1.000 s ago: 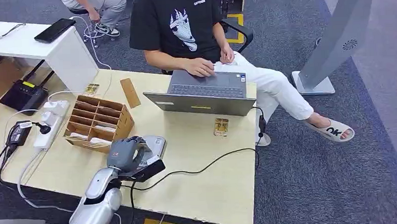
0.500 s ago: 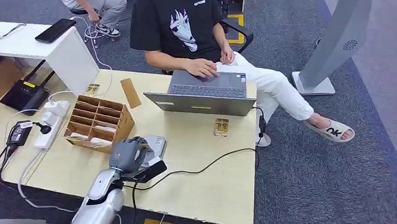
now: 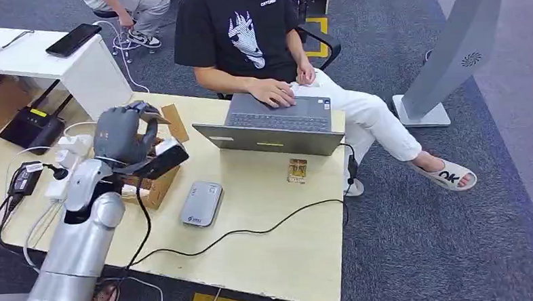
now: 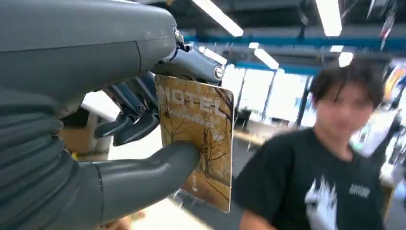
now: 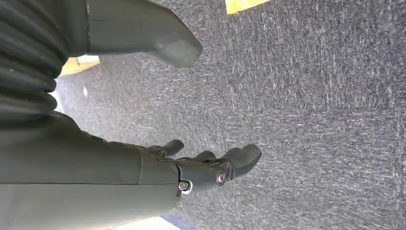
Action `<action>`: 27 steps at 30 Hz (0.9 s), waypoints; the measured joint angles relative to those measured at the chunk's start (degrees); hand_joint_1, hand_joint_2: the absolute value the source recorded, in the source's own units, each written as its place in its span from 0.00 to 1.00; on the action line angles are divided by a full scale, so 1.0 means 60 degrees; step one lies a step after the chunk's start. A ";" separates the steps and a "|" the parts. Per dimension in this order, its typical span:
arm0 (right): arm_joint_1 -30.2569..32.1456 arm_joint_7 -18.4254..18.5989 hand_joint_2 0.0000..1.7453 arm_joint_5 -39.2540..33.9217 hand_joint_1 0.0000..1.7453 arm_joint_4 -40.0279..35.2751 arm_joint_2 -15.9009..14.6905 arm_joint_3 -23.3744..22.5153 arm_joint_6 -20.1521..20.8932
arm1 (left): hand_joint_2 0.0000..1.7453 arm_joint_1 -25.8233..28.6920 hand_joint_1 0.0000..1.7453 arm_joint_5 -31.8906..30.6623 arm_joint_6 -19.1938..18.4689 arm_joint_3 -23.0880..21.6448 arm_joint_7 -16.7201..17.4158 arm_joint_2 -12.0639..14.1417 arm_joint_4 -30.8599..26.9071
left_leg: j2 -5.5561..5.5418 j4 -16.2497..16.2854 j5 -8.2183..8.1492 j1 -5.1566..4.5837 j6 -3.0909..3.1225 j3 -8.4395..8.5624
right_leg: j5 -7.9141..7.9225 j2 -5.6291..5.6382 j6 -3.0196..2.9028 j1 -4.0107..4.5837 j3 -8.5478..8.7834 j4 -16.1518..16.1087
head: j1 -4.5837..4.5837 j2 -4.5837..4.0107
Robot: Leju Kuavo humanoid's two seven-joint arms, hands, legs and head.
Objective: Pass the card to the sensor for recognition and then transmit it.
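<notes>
My left hand [image 3: 122,133] is raised above the wooden card box [image 3: 158,181], and it pinches a brown hotel card [image 4: 201,139] between thumb and fingers. In the head view the card's [image 3: 152,115] edge sticks out past the fingers. The grey card sensor [image 3: 201,203] lies flat on the table [image 3: 281,245], in front of and to the right of my left hand. My right hand [image 5: 210,167] hangs over the grey carpet, fingers apart and holding nothing.
A person sits across the table typing on a grey laptop [image 3: 276,126]. Another card [image 3: 296,170] lies near the laptop, a brown strip [image 3: 175,124] behind the box. A black cable [image 3: 253,229] crosses the table. A power strip [image 3: 67,162] and adapters lie left.
My left hand has lifted from the sensor and swung back and left over the card box, holding the card. The sensor now lies uncovered.
</notes>
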 joint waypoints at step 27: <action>-0.0039 0.0244 1.00 0.0517 0.00 0.0000 0.0091 -0.0124 0.0087 | 1.00 -0.0519 0.00 -0.0976 0.1446 0.0018 0.0430 0.0466 0.0358 | 0.0019 0.0003 -0.0008 -0.0002 0.0000 -0.0026 | 0.0004 0.0029 0.0006 -0.0002 -0.0033 -0.0003 | 0.0000 0.0000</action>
